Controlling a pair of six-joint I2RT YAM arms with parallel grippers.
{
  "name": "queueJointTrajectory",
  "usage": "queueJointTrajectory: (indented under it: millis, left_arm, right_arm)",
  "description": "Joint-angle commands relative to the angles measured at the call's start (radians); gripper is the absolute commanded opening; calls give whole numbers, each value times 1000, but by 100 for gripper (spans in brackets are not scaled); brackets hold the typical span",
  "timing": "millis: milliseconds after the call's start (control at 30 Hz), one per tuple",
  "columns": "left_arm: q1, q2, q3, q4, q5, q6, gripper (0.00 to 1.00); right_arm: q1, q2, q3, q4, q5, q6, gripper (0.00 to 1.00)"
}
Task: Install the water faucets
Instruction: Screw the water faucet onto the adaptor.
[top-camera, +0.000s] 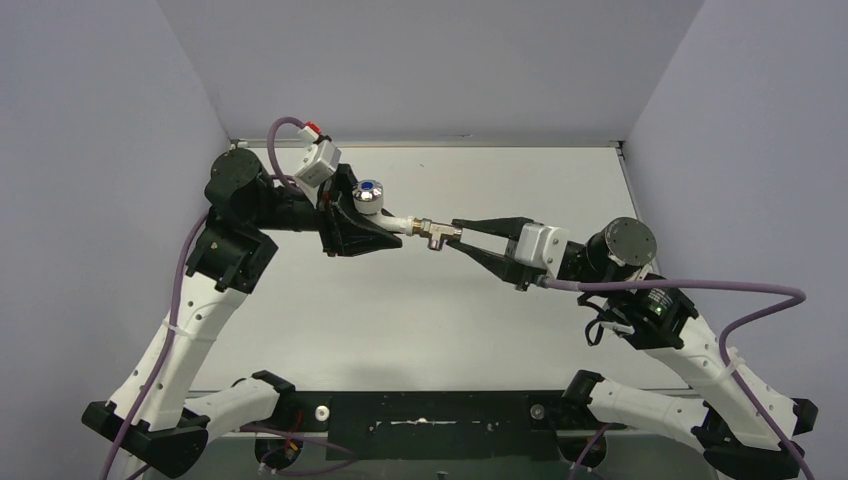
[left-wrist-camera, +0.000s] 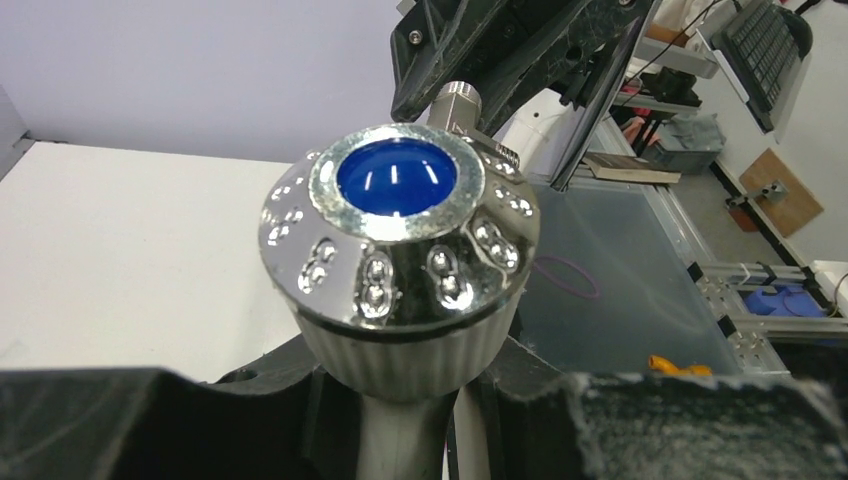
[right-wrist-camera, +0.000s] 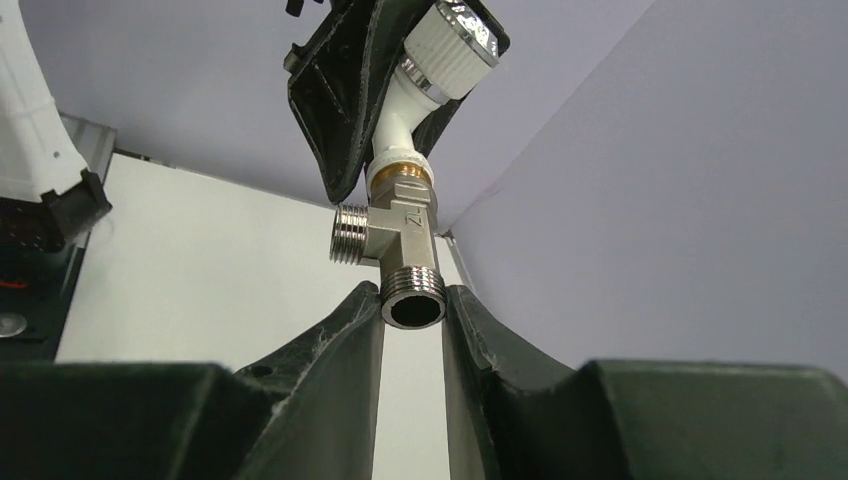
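Chrome knob faces up, and its white tap sits in my left gripper, jaws closed tight on the body below the knob so it cannot spin. My right gripper is shut on the fitting, pinching one threaded end. Both parts hang above the table, the tap meeting the fitting. I judge they are held end to end for threading.

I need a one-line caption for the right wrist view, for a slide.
Right gripper shut on the tee fitting, whose upper end meets the white tap.
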Motion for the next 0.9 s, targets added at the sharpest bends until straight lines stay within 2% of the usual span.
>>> queueJointTrajectory:
  millis: [0, 233, 667, 867]
  left_arm:
    - [1, 2, 52, -1, 30, 87, 0]
    - [8, 7, 84, -63, 5, 184, 0]
    - [16, 28, 103, -93, -3, 239, 0]
    - [19, 38, 108, -103, -10, 249, 0]
  right_arm:
    - [5, 16, 8, 129, 45, 230, 0]
    - [5, 19, -15, 165, 81, 459, 0]
    - [5, 6, -40, 254, 129, 827, 0]
    - [4, -9, -68, 269, 168, 942, 1]
